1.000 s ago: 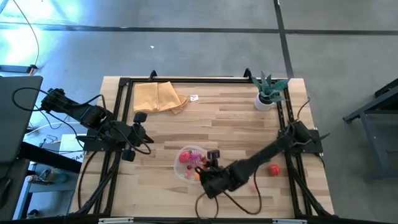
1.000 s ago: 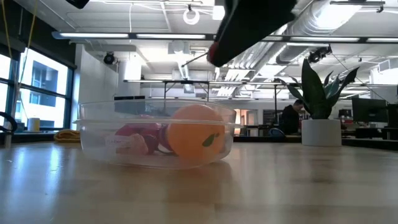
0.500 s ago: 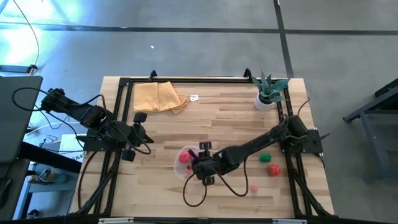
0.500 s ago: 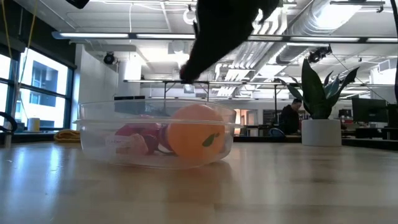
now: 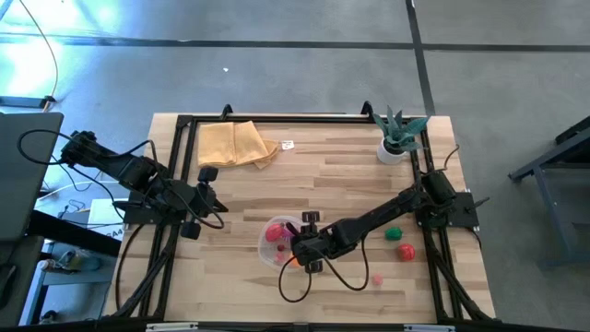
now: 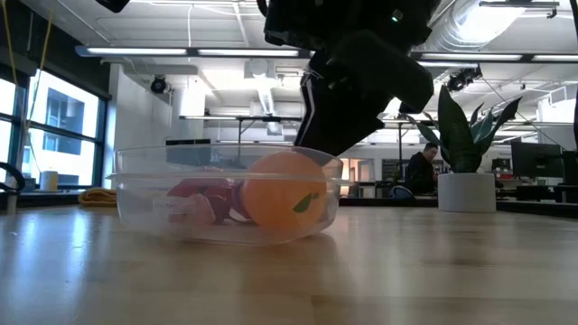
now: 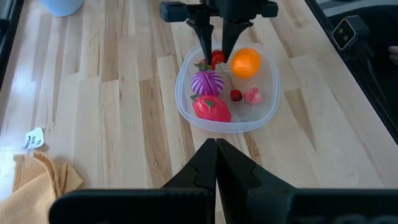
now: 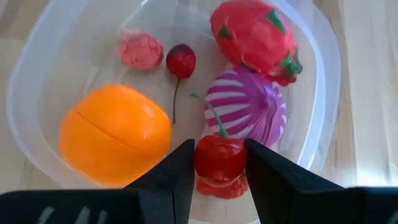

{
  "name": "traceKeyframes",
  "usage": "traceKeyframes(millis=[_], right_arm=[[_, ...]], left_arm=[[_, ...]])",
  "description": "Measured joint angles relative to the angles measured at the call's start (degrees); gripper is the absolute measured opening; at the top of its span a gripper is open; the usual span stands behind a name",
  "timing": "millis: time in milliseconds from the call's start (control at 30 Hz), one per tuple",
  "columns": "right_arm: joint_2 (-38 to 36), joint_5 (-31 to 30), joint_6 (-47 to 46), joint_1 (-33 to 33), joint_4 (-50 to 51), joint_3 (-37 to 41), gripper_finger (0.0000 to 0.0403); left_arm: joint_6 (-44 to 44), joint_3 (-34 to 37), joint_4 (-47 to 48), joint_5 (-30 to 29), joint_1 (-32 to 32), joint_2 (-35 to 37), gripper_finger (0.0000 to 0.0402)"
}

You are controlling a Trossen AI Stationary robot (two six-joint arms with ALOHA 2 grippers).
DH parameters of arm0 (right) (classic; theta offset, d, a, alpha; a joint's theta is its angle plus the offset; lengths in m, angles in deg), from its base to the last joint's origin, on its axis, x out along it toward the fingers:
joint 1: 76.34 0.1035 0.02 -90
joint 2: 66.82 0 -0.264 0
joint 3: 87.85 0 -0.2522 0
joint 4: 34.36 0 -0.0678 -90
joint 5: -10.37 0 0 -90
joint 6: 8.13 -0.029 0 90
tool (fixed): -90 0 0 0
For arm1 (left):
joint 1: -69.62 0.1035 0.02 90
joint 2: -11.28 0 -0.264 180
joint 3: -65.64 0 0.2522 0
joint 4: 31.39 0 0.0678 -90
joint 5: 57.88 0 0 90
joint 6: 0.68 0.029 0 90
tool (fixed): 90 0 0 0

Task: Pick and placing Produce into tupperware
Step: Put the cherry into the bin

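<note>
The clear tupperware (image 5: 279, 242) stands on the table's near middle; it also shows in the left wrist view (image 7: 227, 118). In it lie an orange (image 8: 115, 134), a purple striped piece (image 8: 252, 112), a red-pink fruit (image 8: 252, 31), a cherry (image 8: 180, 60) and a small pink piece (image 8: 140, 48). My right gripper (image 8: 219, 171) is over the tupperware, shut on a small red fruit (image 8: 219, 157). My left gripper (image 7: 216, 149) is shut and empty near the table's left edge (image 5: 217, 205). Loose green (image 5: 393, 234), red (image 5: 405, 251) and pink (image 5: 376, 278) produce lies at the near right. My right gripper pinches the small red fruit by its two sides (image 8: 205, 160) between its two fingers. The fingers come from above, slanting down from the table's right. The fruit, its green stem (image 8: 208, 115) pointing away from the gripper, is over the tupperware's inside, beside the purple piece.
A green spiky plant in a white pot (image 5: 398, 136) stands at the far right corner. A folded yellow-tan cloth (image 5: 235, 144) and a small white tag (image 5: 288, 145) lie at the far left. A black frame (image 5: 277, 118) runs along the table's edges.
My right gripper has gone toward the table's far edge, from beside the tupperware's near right side to over it, and has come down toward its rim. The tupperware and its contents have stayed in place.
</note>
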Motion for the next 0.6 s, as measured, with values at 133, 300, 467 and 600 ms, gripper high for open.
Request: traceKeyframes(millis=[133, 300, 467, 600], right_arm=[[0.0, 0.31, -0.83, 0.04, -0.17, 0.01, 0.0124], [0.0, 0.46, -1.31, 0.04, -0.07, 0.01, 0.0124], [0.0, 0.48, -1.5, 0.04, 0.03, 0.01, 0.0124], [0.0, 0.39, -1.34, 0.04, 0.03, 0.01, 0.0124]], left_arm=[[0.0, 0.0, 0.0, 0.0, 0.02, 0.0, 0.0001], [0.01, 0.0, 0.0, 0.01, 0.0, -0.02, 0.0001], [0.0, 0.0, 0.0, 0.0, 0.02, 0.0, 0.0001], [0.01, 0.0, 0.0, 0.01, 0.02, 0.0, 0.0001]])
